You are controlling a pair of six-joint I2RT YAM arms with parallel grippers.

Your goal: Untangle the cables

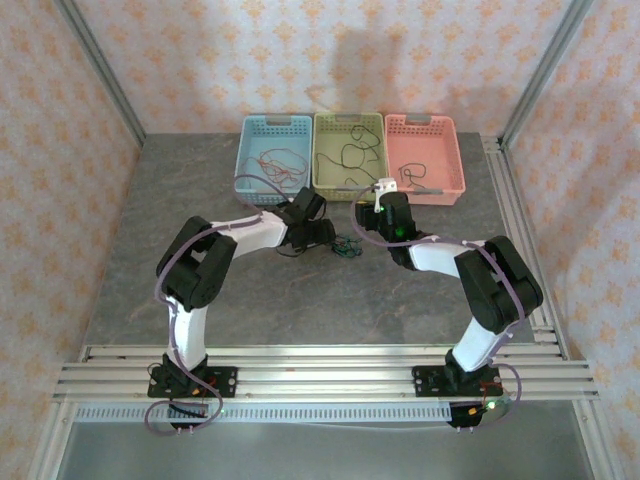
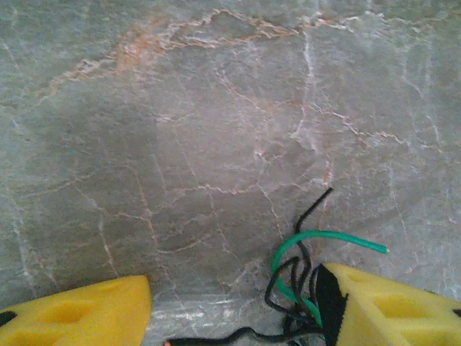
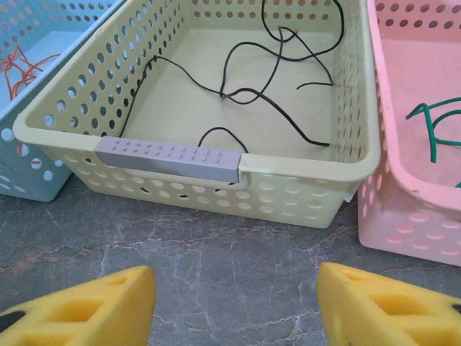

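Overhead light: I read it as soft and even; a broad shadow lies on the back wall (image 1: 350, 60).
Left wrist sharpness: slightly soft; table (image 2: 216, 108) dimmer centre-left.
Right wrist exposure: bright, crisp.

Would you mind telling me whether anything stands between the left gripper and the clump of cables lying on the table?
Nothing visible does: the clump of cables lies on the bare table beside one finger of the open left gripper.

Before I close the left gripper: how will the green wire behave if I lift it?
Probably floppy: the green wire curves loosely on the table. Likely very light, being so thin. It may drag the black wires along, since they cross it beside the left gripper's finger.
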